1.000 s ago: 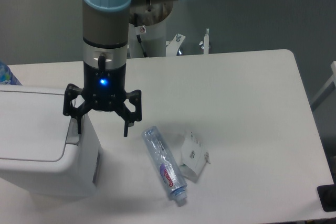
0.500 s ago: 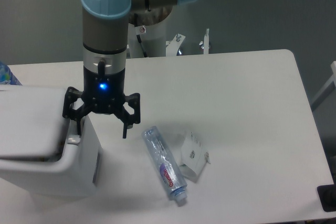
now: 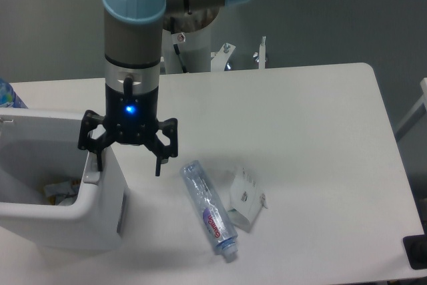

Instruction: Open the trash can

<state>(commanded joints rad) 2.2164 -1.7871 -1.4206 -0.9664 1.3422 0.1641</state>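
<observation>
Camera view: the trash can (image 3: 100, 211) stands at the table's (image 3: 300, 118) left front edge, its interior exposed and some litter visible inside. The gripper (image 3: 129, 159), fingers spread and empty, has one finger over the grey push tab (image 3: 92, 177). Pressing appears complete; the next move is probably a straight upward retreat.

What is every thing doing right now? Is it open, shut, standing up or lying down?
trash can: open, lid out of sight, some rubbish inside.
hand: open, one finger on the grey push tab at the bin's rim, the other hanging beside the bin.
bottle: lying on its side on the table, cap on.
small white carton: lying crumpled next to the bottle.
</observation>
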